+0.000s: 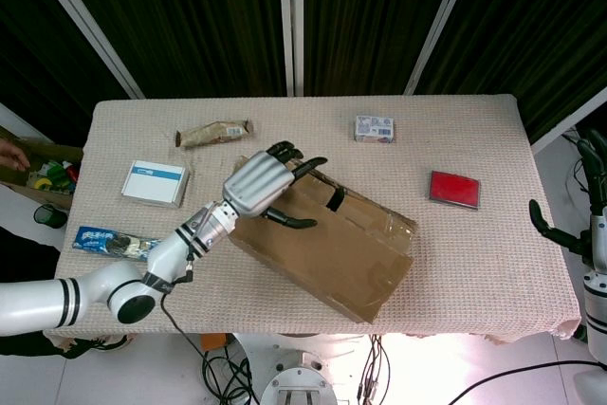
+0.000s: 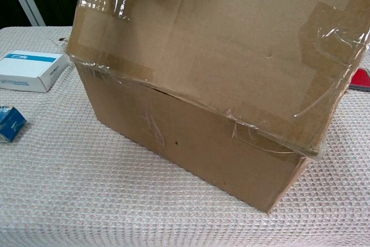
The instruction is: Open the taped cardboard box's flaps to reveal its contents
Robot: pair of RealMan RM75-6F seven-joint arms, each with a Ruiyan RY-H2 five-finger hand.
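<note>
My left hand (image 1: 258,185) hooks curled fingers (image 1: 285,152) under the far long edge of the brown taped cardboard box's (image 1: 337,248) top flap (image 2: 219,44), mid-table; the flap tilts up toward me.

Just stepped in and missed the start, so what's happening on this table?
The robot's left hand is at the far edge of the taped cardboard box, fingers hooked over its top flap. The flap stands tilted up, hinged along the near edge, with tape still clinging at its corners. The contents are not visible. The right hand hangs idle off the table's right end. A white box, a red case and snack packets lie around untouched.
</note>
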